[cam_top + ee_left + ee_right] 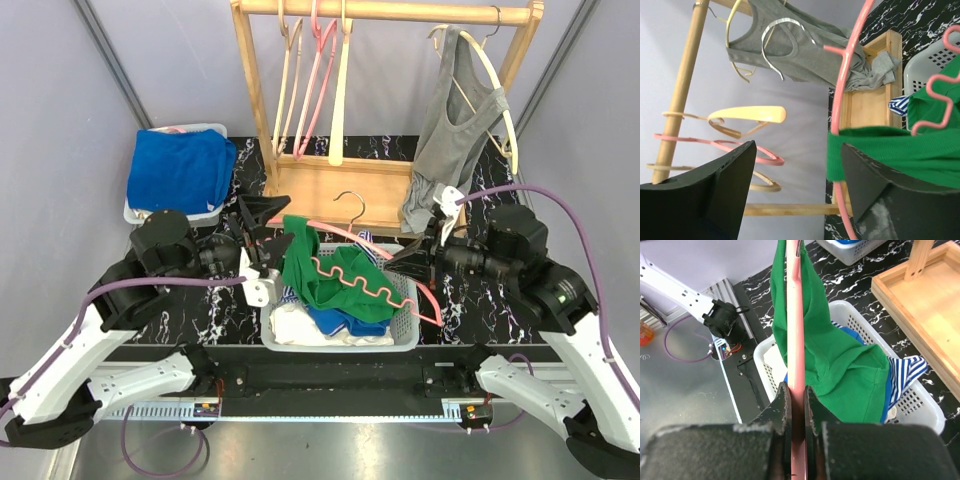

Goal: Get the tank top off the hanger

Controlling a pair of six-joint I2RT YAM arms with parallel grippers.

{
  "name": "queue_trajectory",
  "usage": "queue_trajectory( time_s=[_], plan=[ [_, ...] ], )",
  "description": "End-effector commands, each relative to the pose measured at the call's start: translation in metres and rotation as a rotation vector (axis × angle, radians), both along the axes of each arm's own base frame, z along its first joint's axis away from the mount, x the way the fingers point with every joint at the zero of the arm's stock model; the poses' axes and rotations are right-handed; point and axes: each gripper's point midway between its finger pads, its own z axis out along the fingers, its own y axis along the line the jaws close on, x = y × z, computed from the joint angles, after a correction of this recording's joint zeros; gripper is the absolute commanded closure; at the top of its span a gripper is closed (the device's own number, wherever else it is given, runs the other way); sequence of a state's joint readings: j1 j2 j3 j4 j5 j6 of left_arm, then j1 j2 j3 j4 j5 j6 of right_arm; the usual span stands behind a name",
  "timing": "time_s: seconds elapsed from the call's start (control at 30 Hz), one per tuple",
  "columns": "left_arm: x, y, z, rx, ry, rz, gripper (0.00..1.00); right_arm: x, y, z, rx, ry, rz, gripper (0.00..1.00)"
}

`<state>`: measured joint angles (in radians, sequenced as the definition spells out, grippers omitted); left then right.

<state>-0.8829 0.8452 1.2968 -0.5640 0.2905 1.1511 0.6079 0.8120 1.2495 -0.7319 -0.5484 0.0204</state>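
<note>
A green tank top (pixel 322 272) hangs on a pink hanger (pixel 372 290) over the white basket (pixel 405 335). My right gripper (pixel 405 262) is shut on the hanger's pink bar (pixel 795 315), and the green cloth (pixel 840 370) drapes from it into the basket. My left gripper (pixel 272 232) stands open at the left end of the top. In the left wrist view the green strap (pixel 900 145) and the hanger's pink rod (pixel 845 75) lie against the right finger, and the gap of the left gripper (pixel 797 147) holds nothing.
A wooden rack (pixel 390 12) at the back carries several bare hangers and a grey tank top (pixel 455 120) on a cream hanger. A bin with blue cloth (pixel 180 170) stands at the back left. The basket (pixel 925 410) holds striped, blue and white clothes.
</note>
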Motion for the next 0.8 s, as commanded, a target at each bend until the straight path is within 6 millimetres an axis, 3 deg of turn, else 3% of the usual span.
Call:
queue_trajectory(
  time_s=[0.0, 0.07, 0.17, 0.3, 0.47, 0.57, 0.77],
  plan=[
    [0.002, 0.007, -0.001, -0.051, 0.016, 0.024, 0.38, -0.001, -0.009, 0.036, 0.045, -0.105, -0.037, 1.0],
    [0.0, 0.006, -0.011, -0.059, 0.059, 0.016, 0.46, -0.002, -0.008, 0.037, 0.047, -0.101, -0.027, 1.0],
    [-0.005, 0.005, -0.021, -0.092, 0.153, 0.004, 0.46, -0.003, -0.005, 0.038, 0.049, -0.099, -0.008, 1.0],
    [-0.004, 0.004, -0.017, -0.163, 0.226, 0.011, 0.44, -0.004, -0.001, 0.036, 0.05, -0.088, 0.012, 1.0],
    [-0.001, 0.005, -0.012, -0.181, 0.211, 0.019, 0.46, -0.005, 0.0, 0.038, 0.059, -0.095, 0.027, 1.0],
    [-0.001, 0.004, -0.012, -0.177, 0.215, 0.013, 0.55, -0.006, 0.0, 0.04, 0.065, -0.1, 0.026, 1.0],
    [0.002, 0.002, -0.025, -0.148, 0.228, 0.019, 0.59, -0.011, -0.001, 0.047, 0.083, -0.111, 0.04, 1.0]
  ],
)
